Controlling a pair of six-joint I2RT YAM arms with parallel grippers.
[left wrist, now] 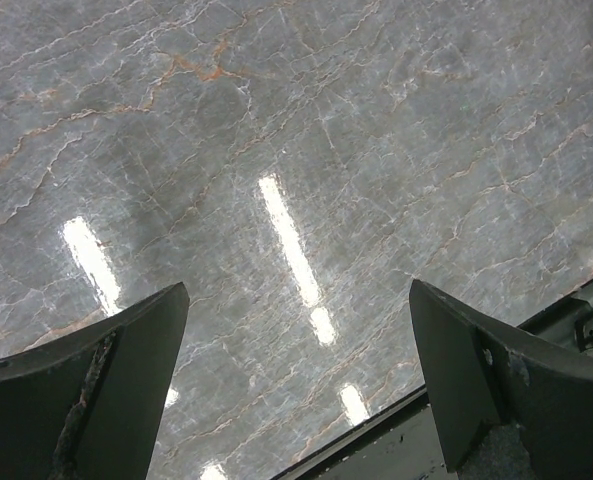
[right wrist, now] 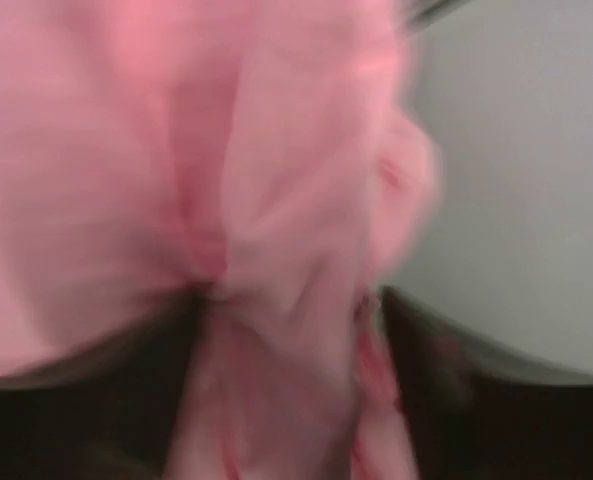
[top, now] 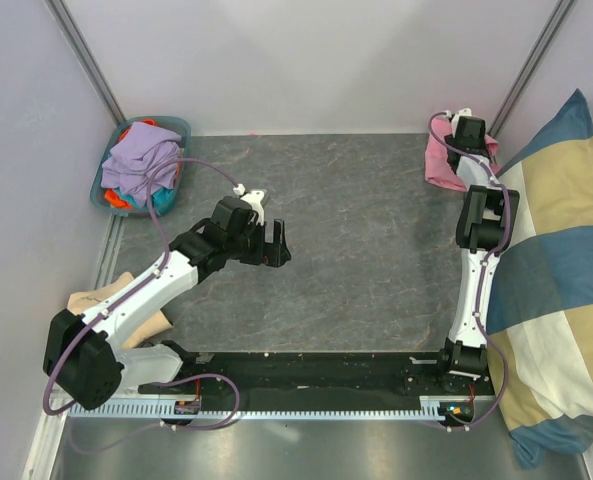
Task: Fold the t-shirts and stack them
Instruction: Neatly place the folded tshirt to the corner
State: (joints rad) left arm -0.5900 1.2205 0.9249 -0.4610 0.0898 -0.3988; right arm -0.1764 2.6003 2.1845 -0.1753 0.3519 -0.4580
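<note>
My right gripper is buried in the bunched pink t-shirt, with cloth gathered between its fingers and the grip unclear through blur, so I would confirm the cloth is free before drawing back, while my left gripper hangs wide.

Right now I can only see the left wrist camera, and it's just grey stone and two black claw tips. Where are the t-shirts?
Observer: Most are heaped in a basket in the far left corner of the table, with a lavender t-shirt on top.
Operator: Is the pink one in there too?
Observer: No, the pink t-shirt lies in the far right corner, with the right claw down in its bunched cloth.
</note>
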